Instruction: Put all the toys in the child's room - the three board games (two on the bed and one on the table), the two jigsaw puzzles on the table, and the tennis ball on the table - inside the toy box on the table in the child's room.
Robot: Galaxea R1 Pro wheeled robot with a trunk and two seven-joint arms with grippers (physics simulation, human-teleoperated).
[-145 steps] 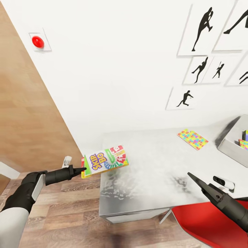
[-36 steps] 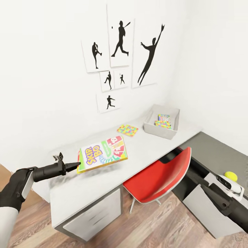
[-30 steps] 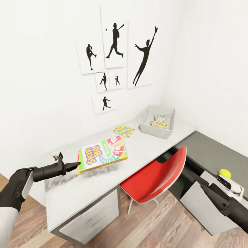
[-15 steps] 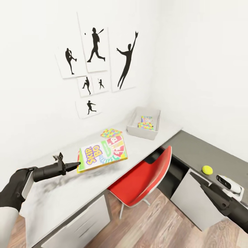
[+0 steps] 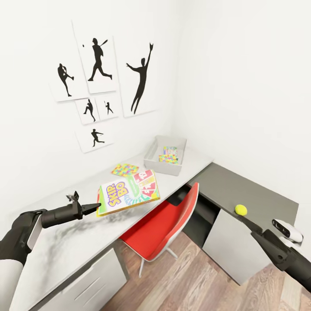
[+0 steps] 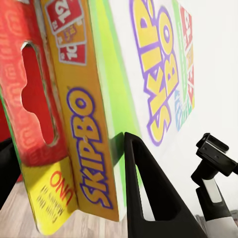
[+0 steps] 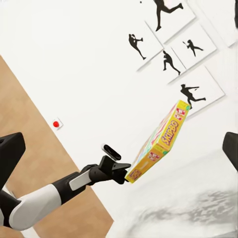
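My left gripper (image 5: pixel 96 207) is shut on the edge of the Skip-Bo board game (image 5: pixel 128 196), holding it flat above the white table (image 5: pixel 73 242). The left wrist view has the box (image 6: pixel 84 124) close up between the black fingers (image 6: pixel 148 188). A colourful jigsaw puzzle (image 5: pixel 124 169) lies on the table behind it. The grey toy box (image 5: pixel 155 164) stands at the table's far corner with colourful boxes (image 5: pixel 169 154) inside. A yellow tennis ball (image 5: pixel 241 210) rests on the dark grey desk (image 5: pixel 259 194), just past my open, empty right gripper (image 5: pixel 243 218).
A red chair (image 5: pixel 166 226) is tucked under the table between both arms. Drawers (image 5: pixel 82 280) sit below the table's near end. Silhouette posters (image 5: pixel 99 82) hang on the white wall. Wooden floor (image 5: pixel 185 285) lies below.
The whole view has swung, so the table, toy box and posters shifted left and the tennis ball came nearer my right gripper. Both arms keep their pose; the board game stays gripped.
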